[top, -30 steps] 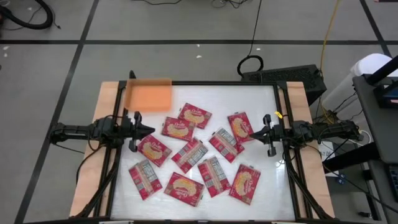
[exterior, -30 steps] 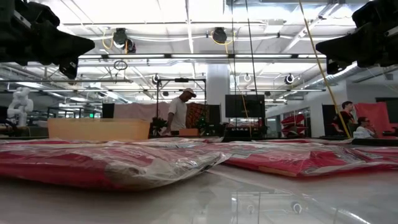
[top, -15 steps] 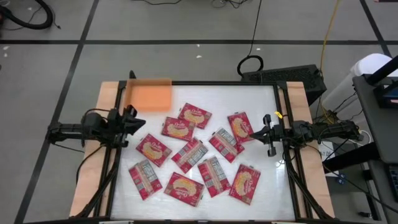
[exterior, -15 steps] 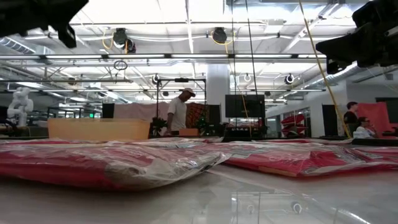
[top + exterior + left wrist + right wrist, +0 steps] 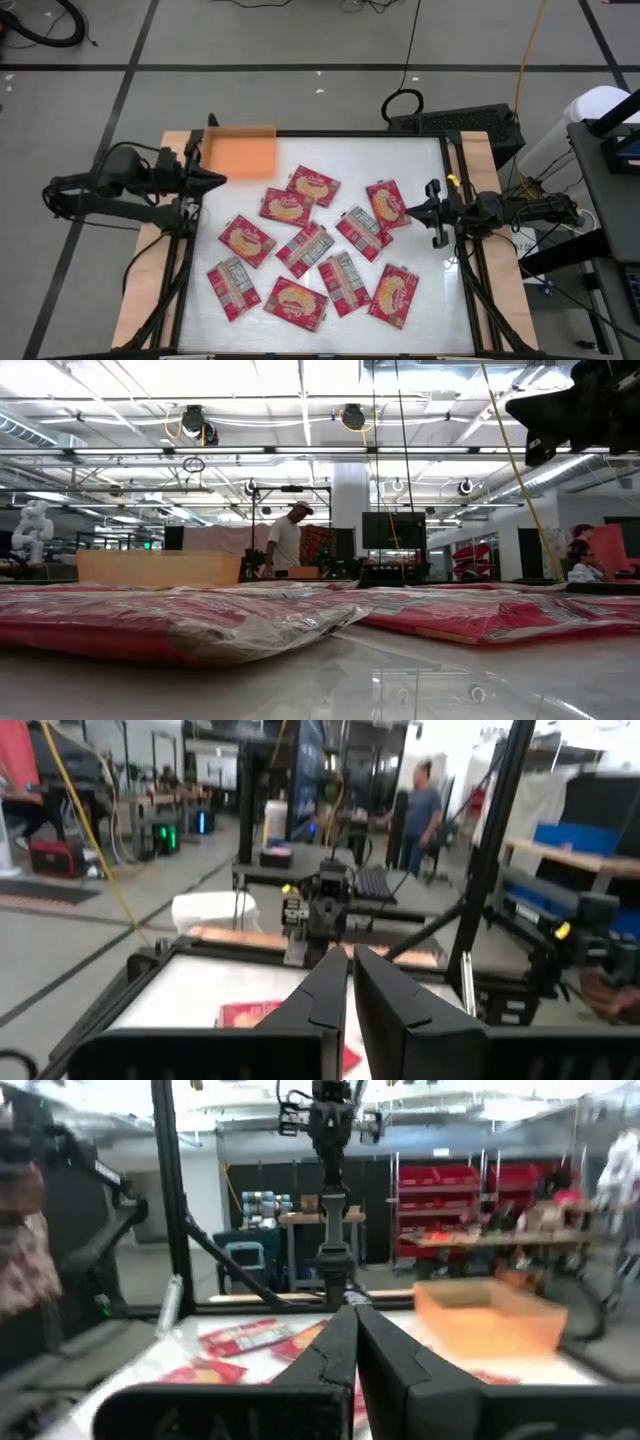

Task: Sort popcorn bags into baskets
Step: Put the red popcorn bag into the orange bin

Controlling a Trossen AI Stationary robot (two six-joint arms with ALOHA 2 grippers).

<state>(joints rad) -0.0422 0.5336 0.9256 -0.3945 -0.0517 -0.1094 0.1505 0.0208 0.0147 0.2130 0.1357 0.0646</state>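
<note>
Ten flat red rectangular popcorn bags (image 5: 305,247) with yellow-white printed panels lie scattered on the glossy white tabletop (image 5: 420,165), none of them inside the shallow orange rectangular tray (image 5: 239,152). That tray sits at the far left corner of the tabletop; the nearest bag (image 5: 313,185) lies just beside its right near corner, a second bag (image 5: 286,207) close behind it, and the rest spread farther off toward the near edge and the right side. Some bags overlap slightly at their corners.

The left claw (image 5: 218,178) hangs just beside the tray's near left corner, above the tabletop's left edge, its two dark fingers (image 5: 322,995) pressed together with nothing between them. The right claw (image 5: 410,211) waits well apart from the tray, over the right side of the tabletop just beside a bag (image 5: 386,203), its fingers (image 5: 330,1350) likewise drawn together and holding nothing.

Light wooden boards (image 5: 168,150) flank the tabletop. From table height, the bags (image 5: 170,622) fill the foreground, the tray (image 5: 158,567) stands behind them, and a person (image 5: 287,540) stands in the room beyond.
</note>
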